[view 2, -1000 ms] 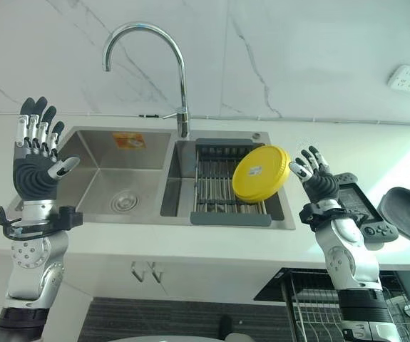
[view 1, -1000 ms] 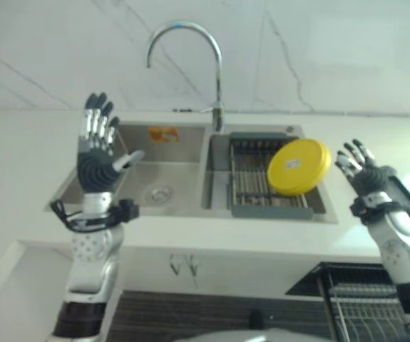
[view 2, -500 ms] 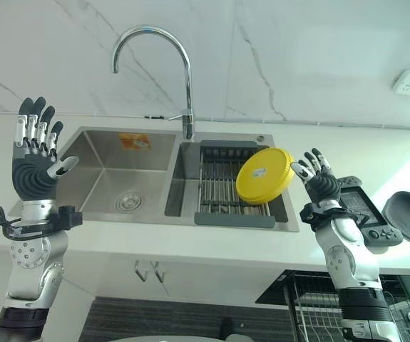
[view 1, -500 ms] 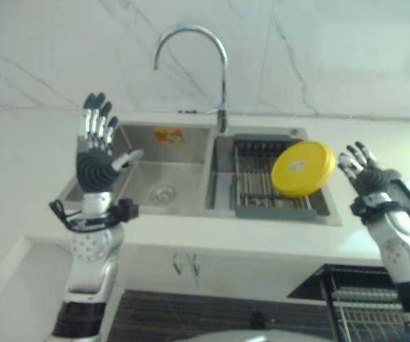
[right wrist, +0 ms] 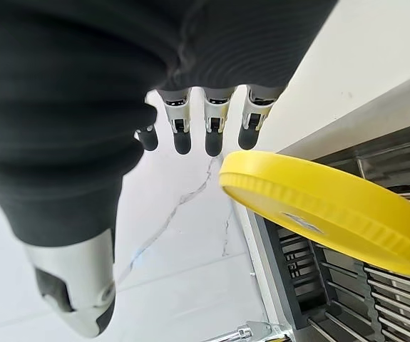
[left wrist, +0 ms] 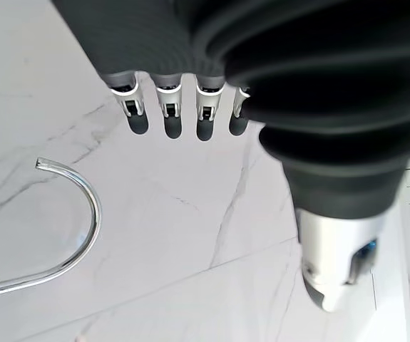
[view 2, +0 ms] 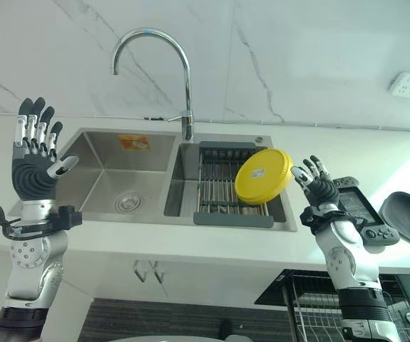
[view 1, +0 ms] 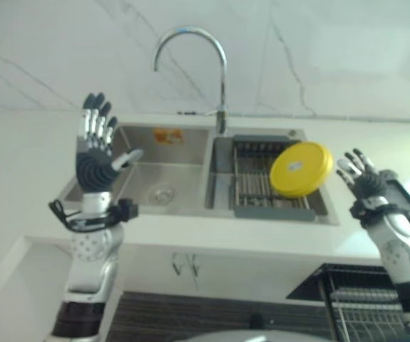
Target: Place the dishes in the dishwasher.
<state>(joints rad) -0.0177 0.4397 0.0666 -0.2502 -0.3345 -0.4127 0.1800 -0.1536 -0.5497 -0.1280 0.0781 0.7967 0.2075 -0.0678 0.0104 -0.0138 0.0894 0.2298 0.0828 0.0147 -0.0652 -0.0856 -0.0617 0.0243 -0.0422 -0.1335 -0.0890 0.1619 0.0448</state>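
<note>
Right eye view: yellow plate (view 2: pixel 262 176) leans in sink drying rack (view 2: pixel 222 187), centre frame, untouched. Right robot hand (view 2: pixel 316 182) open beside it; left robot hand (view 2: pixel 36 158) raised, open, empty. Dishwasher rack (view 2: pixel 333 303), lower right, awaits; nothing loaded yet.

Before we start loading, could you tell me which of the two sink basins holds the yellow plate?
The basin on the robot's right, with the slatted rack: the yellow plate leans there. The left basin shows just its drain.

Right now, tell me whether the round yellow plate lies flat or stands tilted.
Tilted. The round yellow plate leans on edge in the dark drying rack in the right sink basin, its face turned up and outward; neither robot hand touches it.
</note>
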